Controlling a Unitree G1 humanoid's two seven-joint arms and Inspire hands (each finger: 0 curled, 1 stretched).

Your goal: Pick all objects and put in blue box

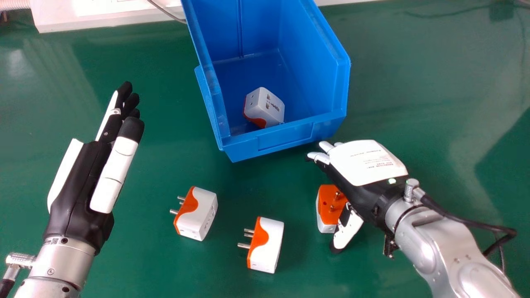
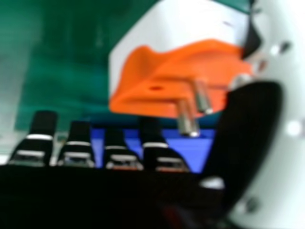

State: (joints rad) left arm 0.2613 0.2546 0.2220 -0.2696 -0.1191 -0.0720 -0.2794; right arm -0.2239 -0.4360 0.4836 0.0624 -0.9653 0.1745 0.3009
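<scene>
One adapter (image 1: 326, 203) lies beside the right hand (image 1: 364, 161), thumb and fingers apart; best to squeeze its sides evenly, avoiding the pins (image 2: 188, 119); the left hand (image 1: 78, 182), unfolded, is left of the blue box (image 1: 285, 135)

No words or numbers can be read with certainty. On the white back plate (image 1: 356, 171) of the right hand (image 1: 352, 188), in the head view, several short lines of fine print (image 1: 379, 162) sit in a small block, with a single line just beside it nearer the fingers, all too small to make out. A tiny patterned label (image 1: 54, 241), dark marks on a pale ground and likewise too small to make out, sits on the silver wrist (image 1: 62, 258) of the left hand (image 1: 76, 178), right beside the black part.
</scene>
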